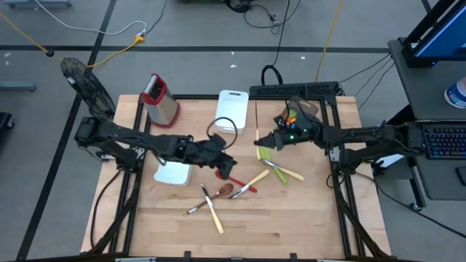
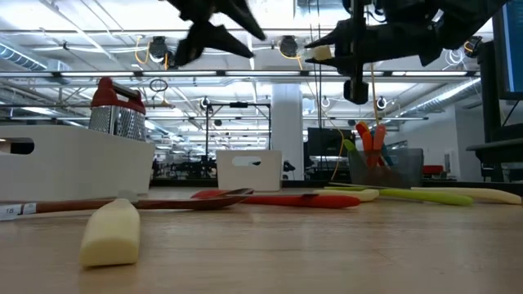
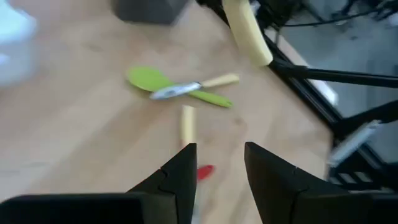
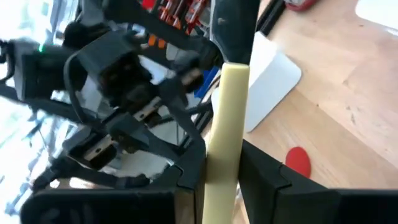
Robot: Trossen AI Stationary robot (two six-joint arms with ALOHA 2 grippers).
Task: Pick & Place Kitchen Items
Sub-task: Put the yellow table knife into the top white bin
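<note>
A wooden bench (image 1: 291,218) is seen from above, with two dark robot arms reaching in from either side.

The right gripper (image 1: 261,140) hangs above the middle of the bench, its fingers closed on a cream knife (image 4: 225,130). The knife stands up between them in the right wrist view. The low view shows this gripper well clear of the bench surface.

The left gripper (image 1: 227,169) hovers over the loose utensils near the bench centre. Its fingers (image 3: 180,177) stand partly apart with nothing between them. Just below them lie a red spatula (image 1: 244,188) and a cream-handled utensil (image 3: 188,124).

Several kitchen items remain scattered on the bench:
- a green spoon (image 1: 275,169) crossed by a metal utensil, right of centre
- a brown wooden spoon (image 1: 224,191), with a cream-handled utensil (image 1: 199,206) beside it
- another cream knife (image 1: 216,218) nearer the front edge

At the back right, a dark bin (image 1: 295,116) already holds orange and green utensils standing upright. A white tray (image 1: 173,173) lies under the left arm. A white bin (image 1: 231,105) sits at the back centre. A metal grater with a red top (image 1: 159,98) stands at the back left.

The sorting looks partly done. Some items are binned, one is in the air, and roughly half a dozen are left to lift.
</note>
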